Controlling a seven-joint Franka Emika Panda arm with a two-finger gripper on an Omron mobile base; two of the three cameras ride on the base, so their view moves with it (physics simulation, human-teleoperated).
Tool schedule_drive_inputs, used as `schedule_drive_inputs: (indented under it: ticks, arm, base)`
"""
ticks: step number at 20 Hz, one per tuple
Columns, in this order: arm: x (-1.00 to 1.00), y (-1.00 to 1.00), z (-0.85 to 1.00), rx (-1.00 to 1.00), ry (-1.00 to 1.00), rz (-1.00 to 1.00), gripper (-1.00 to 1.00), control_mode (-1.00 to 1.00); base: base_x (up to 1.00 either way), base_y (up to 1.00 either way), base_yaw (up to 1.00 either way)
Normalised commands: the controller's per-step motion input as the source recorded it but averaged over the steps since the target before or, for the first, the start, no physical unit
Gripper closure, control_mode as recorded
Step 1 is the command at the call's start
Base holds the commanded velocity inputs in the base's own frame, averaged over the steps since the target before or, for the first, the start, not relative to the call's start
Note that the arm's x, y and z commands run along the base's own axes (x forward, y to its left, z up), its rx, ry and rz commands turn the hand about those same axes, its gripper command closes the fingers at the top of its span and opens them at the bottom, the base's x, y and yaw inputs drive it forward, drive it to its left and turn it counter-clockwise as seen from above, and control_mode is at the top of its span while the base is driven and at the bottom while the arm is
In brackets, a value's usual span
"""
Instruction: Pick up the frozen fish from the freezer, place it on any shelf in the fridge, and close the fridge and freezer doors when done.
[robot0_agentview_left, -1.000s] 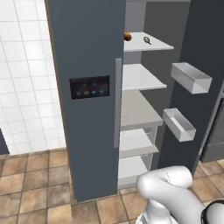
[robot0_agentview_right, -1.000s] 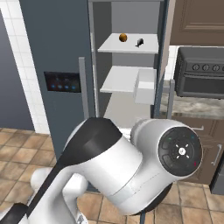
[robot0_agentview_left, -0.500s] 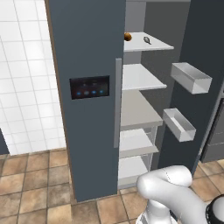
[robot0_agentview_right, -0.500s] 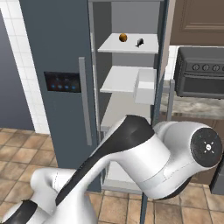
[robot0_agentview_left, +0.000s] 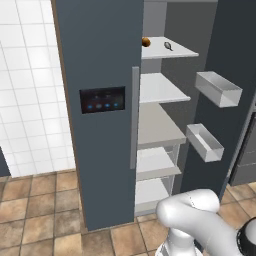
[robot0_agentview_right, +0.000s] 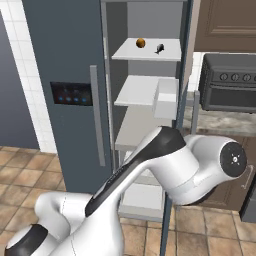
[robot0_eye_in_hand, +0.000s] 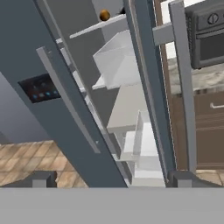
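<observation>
Fish is done, we're judging: the frozen fish (robot0_agentview_left: 168, 46) is lying on the top shelf (robot0_agentview_left: 176, 52) of the fridge (robot0_agentview_left: 160, 115), just beside the orange-brown ball (robot0_agentview_left: 145, 42) but apart from it, towards the shelf's front edge. That's the right compartment, since the plain door belongs to it.

The freezer door (robot0_agentview_left: 100, 55), the one with the black panel (robot0_agentview_left: 102, 99), is sitting flush and shut, so that half looks finished.

The fridge door (robot0_agentview_left: 235, 55) is standing swung out, its two grey bins (robot0_agentview_left: 218, 89) facing the shelves. That's the open item.

The gripper (robot0_eye_in_hand: 111, 181) is spread wide and carrying nothing, which fits a hand meant to push a door rather than grasp. In the hand view it's looking at the fridge door nearly edge-on, with the bar handle (robot0_eye_in_hand: 183, 78) on the outer face.

We're reading the next job as getting onto that outer face and pushing it closed. Risk: the arm is sitting low and close to the door, so the elbow may be fouling the swing.
</observation>
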Motion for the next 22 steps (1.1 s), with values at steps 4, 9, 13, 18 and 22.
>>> schedule_drive_inputs:
  ticks: [4, 9, 13, 18, 22]
  arm:
    - [0.40, -0.44, -0.08, 0.08, 0.07, 0.00, -1.00, -1.00]
    - [0.34, -0.41, -0.02, 0.01, 0.10, 0.00, -1.00, -1.00]
    - [0.24, -0.41, -0.05, 0.00, 0.07, 0.00, -1.00, -1.00]
    - [0.19, -0.14, -0.22, 0.04, 0.04, 0.00, -1.00, -1.00]
    - [0.31, 0.00, -0.28, 0.03, 0.00, 0.00, -1.00, -1.00]
  base:
    - [0.00, 0.00, 0.00]
    - [0.00, 0.00, 0.00]
    - [0.00, 0.00, 0.00]
    - [0.00, 0.00, 0.00]
    - [0.00, 0.00, 0.00]
